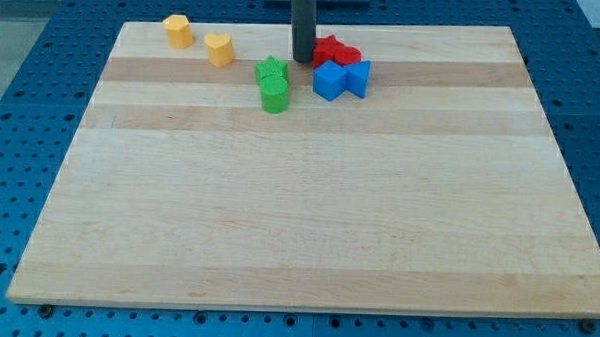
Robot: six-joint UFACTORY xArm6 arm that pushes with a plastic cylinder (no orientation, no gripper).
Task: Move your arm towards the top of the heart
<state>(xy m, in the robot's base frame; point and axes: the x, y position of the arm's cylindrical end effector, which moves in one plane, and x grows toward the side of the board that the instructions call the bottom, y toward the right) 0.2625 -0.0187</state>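
My tip (pixel 302 61) stands near the view's top, at the middle of the board. It is just left of two red blocks (pixel 336 52), which the rod partly hides, so their shapes are hard to tell. A yellow heart (pixel 219 49) lies to the tip's left, well apart from it. A yellow hexagon-like block (pixel 179 30) sits further left and higher. A green star (pixel 271 70) and a green cylinder-like block (pixel 276 95) sit just below-left of the tip. Two blue blocks (pixel 329 80) (pixel 358 77) sit below-right of it.
The blocks rest on a wooden board (pixel 298 218), which lies on a blue pegboard table (pixel 21 129). All blocks are clustered along the board's top part.
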